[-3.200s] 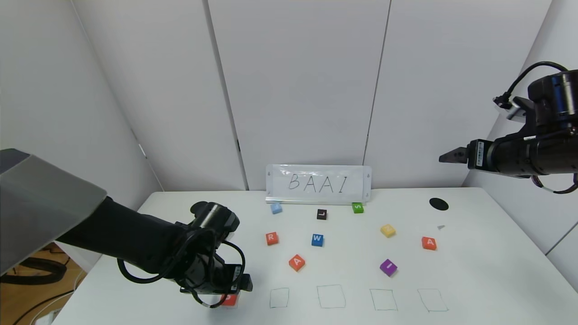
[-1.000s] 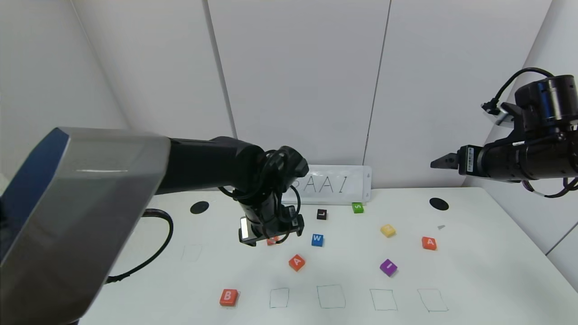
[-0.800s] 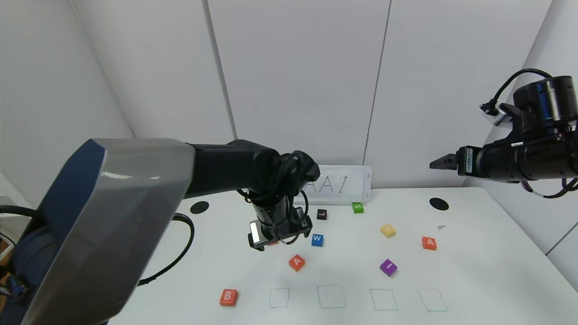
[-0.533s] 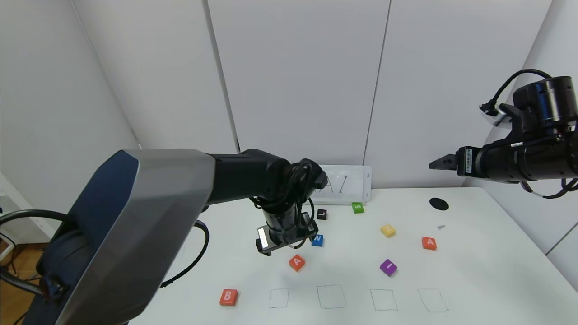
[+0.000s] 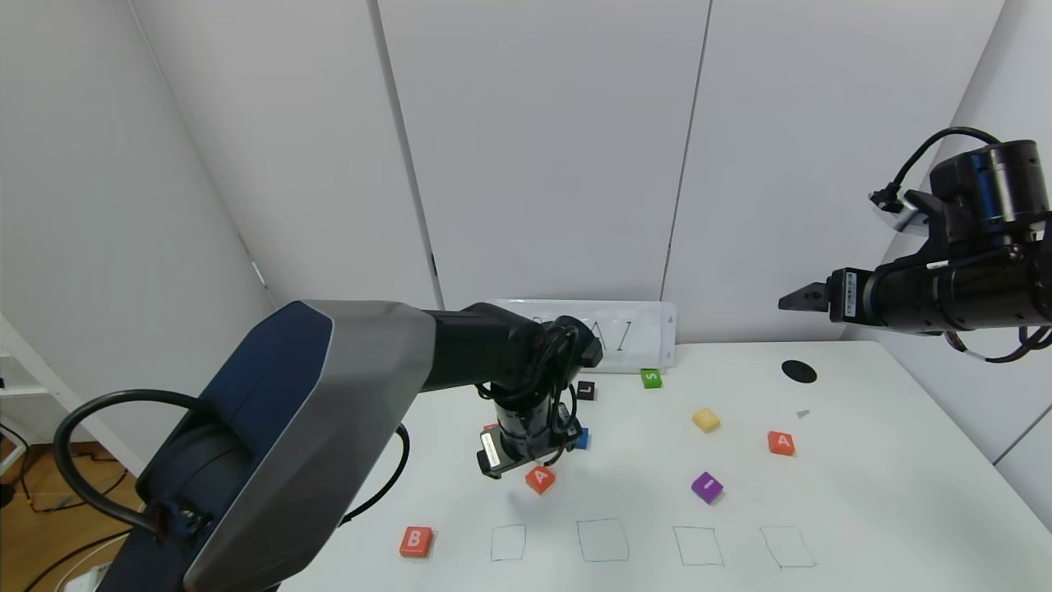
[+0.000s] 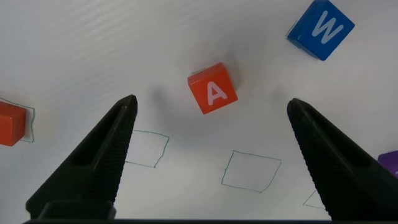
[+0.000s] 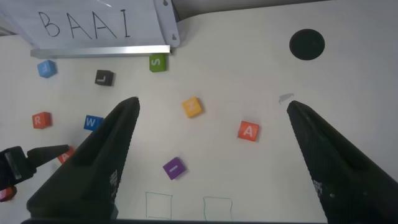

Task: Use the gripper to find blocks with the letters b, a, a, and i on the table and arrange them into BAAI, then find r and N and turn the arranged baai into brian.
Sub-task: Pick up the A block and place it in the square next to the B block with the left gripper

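Note:
My left gripper (image 5: 519,460) hangs open and empty just above the table (image 5: 863,493), close over an orange-red A block (image 5: 540,478). In the left wrist view this A (image 6: 213,93) lies between the wide-apart fingers (image 6: 99,162). The orange-red B block (image 5: 416,540) lies at the front left, in the leftmost outlined square of the row. The second A (image 5: 781,443) and the purple I (image 5: 707,487) lie to the right. The R block (image 7: 41,119) shows in the right wrist view; the left arm mostly hides it in the head view. My right gripper (image 5: 801,299) is open, held high at the right.
A yellow block (image 5: 705,419), green S (image 5: 651,378), black L (image 5: 585,390) and a partly hidden blue W (image 6: 320,28) lie mid-table. A light blue block (image 7: 45,68) and the BAAI sign (image 7: 87,25) stand at the back. A black spot (image 5: 798,372) is at the back right.
My left gripper let go of the B block at the front left, then swung over the R block and forward-right to hover over the near A. The right arm barely moved.

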You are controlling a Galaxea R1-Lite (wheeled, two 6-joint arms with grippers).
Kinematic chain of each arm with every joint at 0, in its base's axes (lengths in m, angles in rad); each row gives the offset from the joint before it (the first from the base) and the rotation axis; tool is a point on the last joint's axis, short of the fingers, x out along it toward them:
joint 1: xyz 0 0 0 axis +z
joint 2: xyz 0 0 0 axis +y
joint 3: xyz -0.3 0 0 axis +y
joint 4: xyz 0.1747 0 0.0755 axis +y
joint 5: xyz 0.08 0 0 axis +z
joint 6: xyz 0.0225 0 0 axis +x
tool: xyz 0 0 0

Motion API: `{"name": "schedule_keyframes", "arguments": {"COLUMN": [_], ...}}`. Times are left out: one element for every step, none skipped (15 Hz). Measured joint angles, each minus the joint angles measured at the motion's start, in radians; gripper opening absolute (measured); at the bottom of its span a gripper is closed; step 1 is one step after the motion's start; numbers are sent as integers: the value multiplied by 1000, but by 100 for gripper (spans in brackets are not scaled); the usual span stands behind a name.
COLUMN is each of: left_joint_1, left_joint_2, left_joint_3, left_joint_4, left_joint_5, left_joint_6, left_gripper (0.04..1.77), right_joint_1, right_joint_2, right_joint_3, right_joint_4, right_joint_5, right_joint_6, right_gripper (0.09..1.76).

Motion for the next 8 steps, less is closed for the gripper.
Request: {"name": "schedule_keyframes", "arguments": {"left_joint_1": [0,0,0,0,-1,-1,-1,-1], "left_joint_2": [7,13,19,23,30,36,43,48], "left_joint_3": [0,0,0,0,0,0,0,0], "left_joint_4": [-9,-10,-10,-11,-10,-9,-8,-8], "left_joint_5": [0,0,1,1,2,2,2,3], "left_joint_6": [-5,-7,-7,-8,-7,-8,-7,-7], "left_gripper": [172,172,172,172,172,172,172,172], "right_joint_1": [0,0,0,0,1,1,1,3], "right_joint_2": [0,0,0,0,0,1,2,3], "right_joint_3": [0,0,0,0,0,0,0,0], "right_joint_4": [0,0,0,0,0,0,0,0], "right_joint_5": [0,0,0,0,0,0,0,-1], "right_joint_6": [0,0,0,0,0,0,0,0], "right_gripper": [171,171,171,171,171,171,171,171]}}
